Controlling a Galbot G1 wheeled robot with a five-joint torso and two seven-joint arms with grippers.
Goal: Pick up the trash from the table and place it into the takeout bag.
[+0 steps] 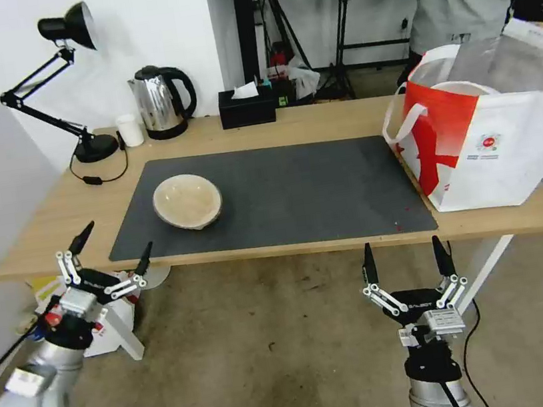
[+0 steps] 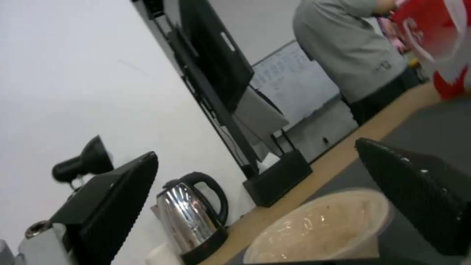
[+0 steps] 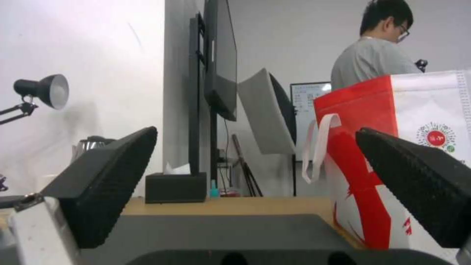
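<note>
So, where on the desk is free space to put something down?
The mat is bare between the beige bowl and the takeout bag. A wood strip runs free from the tissue box to the bag. The back left corner is crowded: lamp, white cup, kettle. Left tool and right tool hang open before the front edge.

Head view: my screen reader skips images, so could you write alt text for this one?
A shallow beige bowl sits on the dark mat of a light-wood table, with a red-and-white takeout bag standing at its right end. Before the table's front edge, the left gripper and right gripper hover open. A lamp, kettle, white cup and tissue box line the back.
</note>
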